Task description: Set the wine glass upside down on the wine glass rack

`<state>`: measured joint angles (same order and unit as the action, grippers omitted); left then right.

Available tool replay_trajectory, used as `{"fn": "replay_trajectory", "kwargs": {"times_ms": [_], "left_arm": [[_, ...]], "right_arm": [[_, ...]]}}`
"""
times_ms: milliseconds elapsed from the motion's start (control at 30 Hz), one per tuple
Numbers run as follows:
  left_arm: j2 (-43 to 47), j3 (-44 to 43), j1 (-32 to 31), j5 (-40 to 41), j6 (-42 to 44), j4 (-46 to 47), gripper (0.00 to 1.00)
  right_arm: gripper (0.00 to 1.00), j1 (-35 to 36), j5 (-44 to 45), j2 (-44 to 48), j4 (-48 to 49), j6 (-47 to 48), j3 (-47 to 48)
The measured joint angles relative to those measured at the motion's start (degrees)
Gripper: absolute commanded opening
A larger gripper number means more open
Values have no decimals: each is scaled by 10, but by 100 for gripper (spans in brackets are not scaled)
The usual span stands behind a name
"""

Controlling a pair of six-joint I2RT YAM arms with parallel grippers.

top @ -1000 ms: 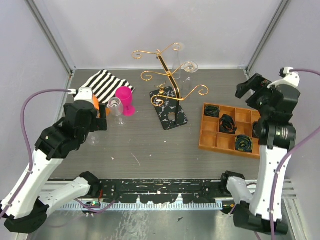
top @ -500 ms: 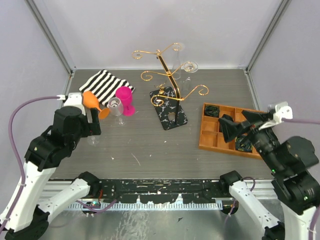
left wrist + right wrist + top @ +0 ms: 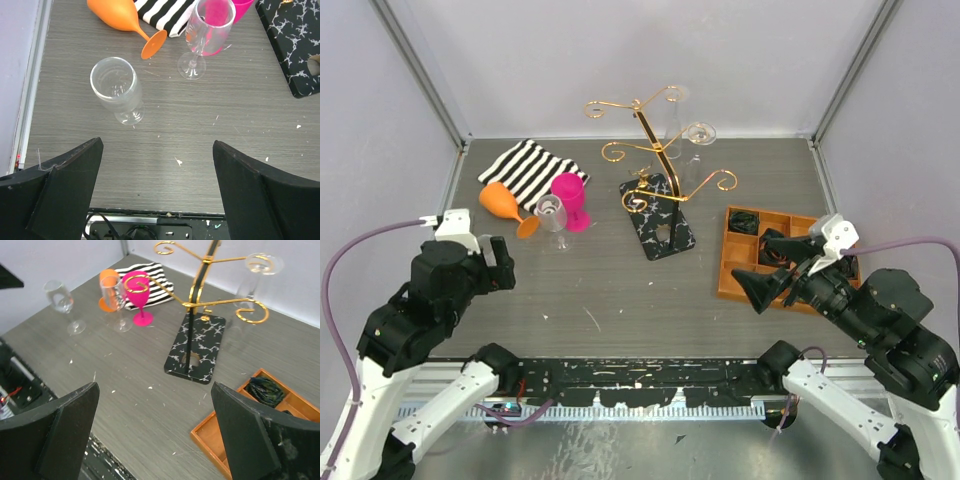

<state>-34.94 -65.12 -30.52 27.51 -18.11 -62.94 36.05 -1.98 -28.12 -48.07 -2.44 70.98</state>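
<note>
Wine glass (image 3: 116, 90), clear, upright on counter (image 3: 225, 115) just ahead of left claw (image 3: 156, 150), touching neither finger. Second clear glass (image 3: 202, 40) upright beside pink goblet (image 3: 568, 190). Orange glass (image 3: 120, 17) on its side by striped cloth (image 3: 525, 168). Third clear glass (image 3: 698, 133) hangs upside down from wine glass rack (image 3: 658, 218). Left claw spread wide, empty. Right claw (image 3: 154, 390) spread wide, empty, raised near orange tray (image 3: 740, 262).

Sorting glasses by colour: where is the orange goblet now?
Top view, left side: the orange plastic goblet lies on its side beside the black-and-white striped cloth, foot toward a clear wine glass.
</note>
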Motion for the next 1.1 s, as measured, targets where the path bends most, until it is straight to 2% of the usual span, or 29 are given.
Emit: {"fn": "replay_trajectory", "kwargs": {"times_ms": [267, 500, 767, 1100], "left_arm": [[13, 19, 0, 3, -27, 7, 98], [12, 27, 0, -5, -36, 9, 98], [28, 50, 0, -5, -36, 15, 98], [36, 64, 0, -4, -36, 32, 98]], "right_arm": [[100, 122, 25, -3, -5, 22, -16], [100, 196, 40, -43, -5, 31, -16], [98, 209, 28, -152, 28, 34, -52], [97, 210, 18, -236, 224, -1, -221]]}}
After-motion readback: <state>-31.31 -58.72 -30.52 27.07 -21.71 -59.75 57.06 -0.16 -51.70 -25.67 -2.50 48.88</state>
